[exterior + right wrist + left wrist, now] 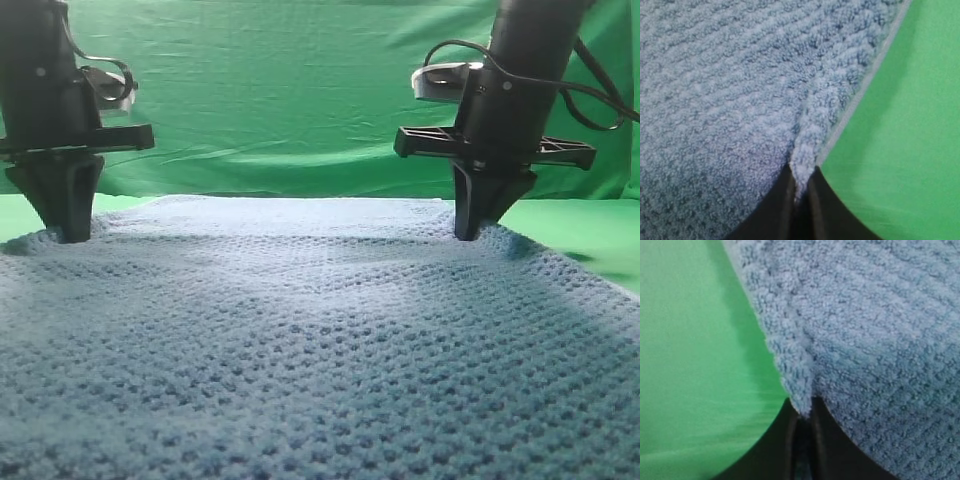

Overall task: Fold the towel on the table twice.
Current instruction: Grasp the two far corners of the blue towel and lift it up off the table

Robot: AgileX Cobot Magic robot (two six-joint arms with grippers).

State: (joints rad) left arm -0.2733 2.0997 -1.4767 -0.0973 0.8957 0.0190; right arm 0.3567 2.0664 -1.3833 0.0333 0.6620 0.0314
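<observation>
Waffle-weave towel [320, 350], spread flat on the green worktop [600, 235], is pinched at its far corners by the clenched left hand [64, 235] and right hand [468, 234], which should be raised evenly so the fold stays square.

one towel [320, 350], two end effectors, one table [590, 235]

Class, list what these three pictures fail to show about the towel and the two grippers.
- Towel: near edge and corners cut off by the exterior high view's bottom edge.
- Left gripper: fingertips buried in pinched cloth, left wrist view.
- Right gripper: fingertips likewise buried, right wrist view.
- Both arms: cut off at the top, exterior view.
</observation>
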